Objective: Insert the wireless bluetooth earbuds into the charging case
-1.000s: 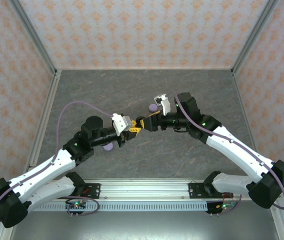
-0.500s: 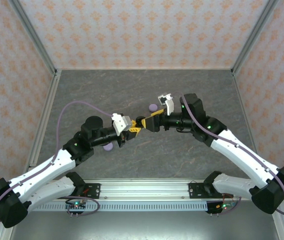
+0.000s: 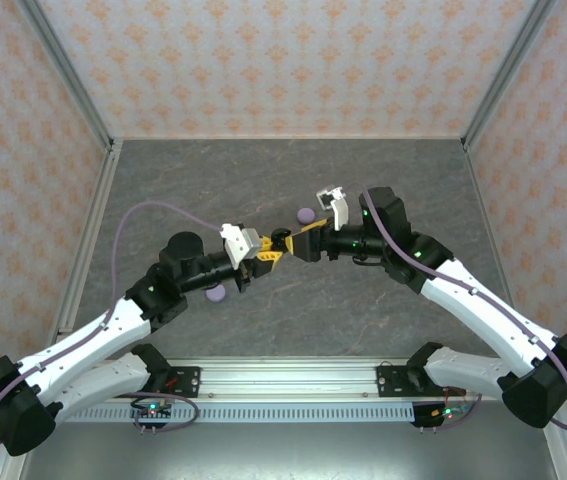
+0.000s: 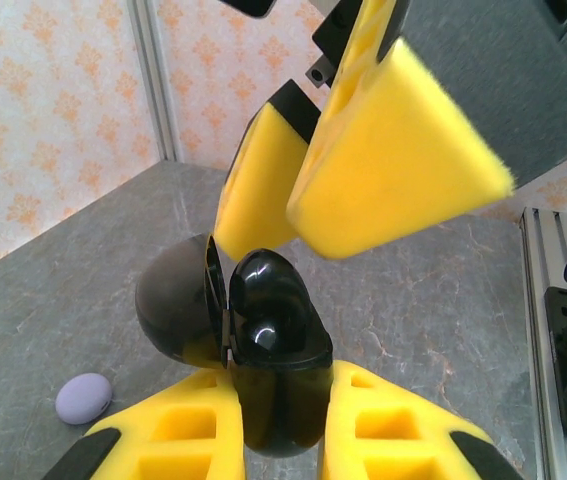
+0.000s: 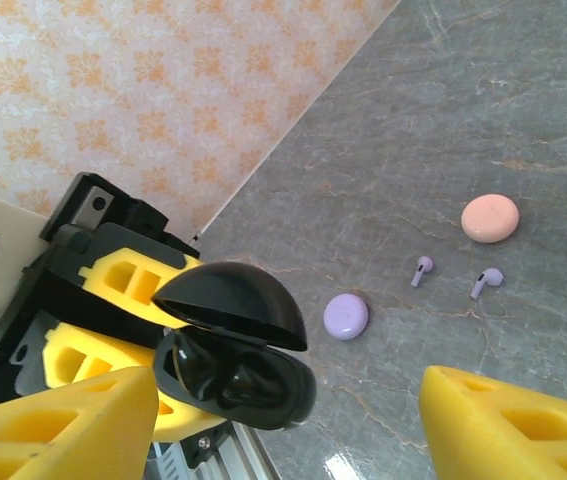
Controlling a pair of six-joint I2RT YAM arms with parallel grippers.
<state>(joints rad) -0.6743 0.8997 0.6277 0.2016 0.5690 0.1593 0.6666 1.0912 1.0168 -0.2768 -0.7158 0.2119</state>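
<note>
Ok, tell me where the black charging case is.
In the left wrist view, the black charging case is clamped, lid open, in the left gripper, with the right gripper close by.

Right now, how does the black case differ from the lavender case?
The black case is open, lid raised; the lavender case is closed. The black case is clamped in the left pincer; the lavender case lies loose on the table. Both are rounded, pebble-like shells.
</note>
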